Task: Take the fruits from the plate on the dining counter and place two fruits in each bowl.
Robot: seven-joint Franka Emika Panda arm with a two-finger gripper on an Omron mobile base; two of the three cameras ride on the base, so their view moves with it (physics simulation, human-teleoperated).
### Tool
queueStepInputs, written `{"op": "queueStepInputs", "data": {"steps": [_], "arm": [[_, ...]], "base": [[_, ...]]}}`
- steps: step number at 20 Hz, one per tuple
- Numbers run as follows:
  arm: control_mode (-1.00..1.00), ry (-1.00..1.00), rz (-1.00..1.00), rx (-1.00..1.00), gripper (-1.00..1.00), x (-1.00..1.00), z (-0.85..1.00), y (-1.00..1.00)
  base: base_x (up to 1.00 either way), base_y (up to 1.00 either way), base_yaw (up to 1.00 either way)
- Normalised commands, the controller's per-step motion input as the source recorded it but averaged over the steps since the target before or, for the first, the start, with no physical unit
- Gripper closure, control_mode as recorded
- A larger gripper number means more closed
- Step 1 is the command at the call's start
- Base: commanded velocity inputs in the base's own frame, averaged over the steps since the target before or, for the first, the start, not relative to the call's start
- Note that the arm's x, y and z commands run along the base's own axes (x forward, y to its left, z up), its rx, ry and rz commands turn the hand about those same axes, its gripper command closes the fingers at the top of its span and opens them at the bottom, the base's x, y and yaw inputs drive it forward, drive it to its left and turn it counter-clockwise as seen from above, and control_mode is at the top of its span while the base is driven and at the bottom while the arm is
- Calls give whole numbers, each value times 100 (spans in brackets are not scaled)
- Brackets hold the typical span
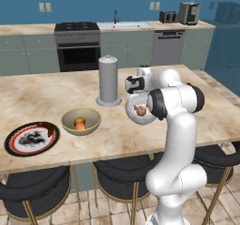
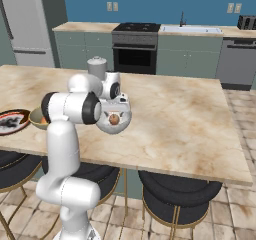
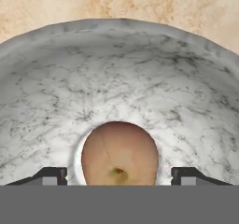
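— Three fruits look placed so far, as I read it: two fruits sit in the olive-yellow bowl (image 1: 70,126), and a peach-pink fruit (image 3: 120,152) lies at the bottom of the white-grey speckled bowl (image 3: 121,69).

— And the jaws?

— In the hand view the gripper (image 3: 119,175) has its tips standing wide, one to each side of the peach-pink fruit and apart from it. I'd call that a release into the bowl, not a hold.

— So what comes next?

— My guess: lift straight up out of the bowl, then swing left to the plate (image 1: 11,146) for another fruit. One dark brown fruit (image 1: 48,129) seems to sit at the plate's far rim; I can't make out another.

— Any tight spots?

— The tall grey cylinder (image 1: 108,81) stands just behind the speckled bowl, and the olive bowl lies between it and the plate, so the hand should rise clear before crossing. The plate is near the front edge of the tabletop (image 1: 197,121); the right side is open.
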Motion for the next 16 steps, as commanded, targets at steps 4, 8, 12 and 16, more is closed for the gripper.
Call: {"op": "queueStepInputs", "data": {"steps": [4,8,12,16], "arm": [[-100,0,-1,0,-100,-13,55,0],[-100,0,0,0,-100,-43,71,0],[-100,0,0,0,-100,-89,77,0],[-100,0,0,0,-100,-100,61,0]], "base": [[0,0,0],[0,0,0],[0,0,0],[0,0,0]]}}
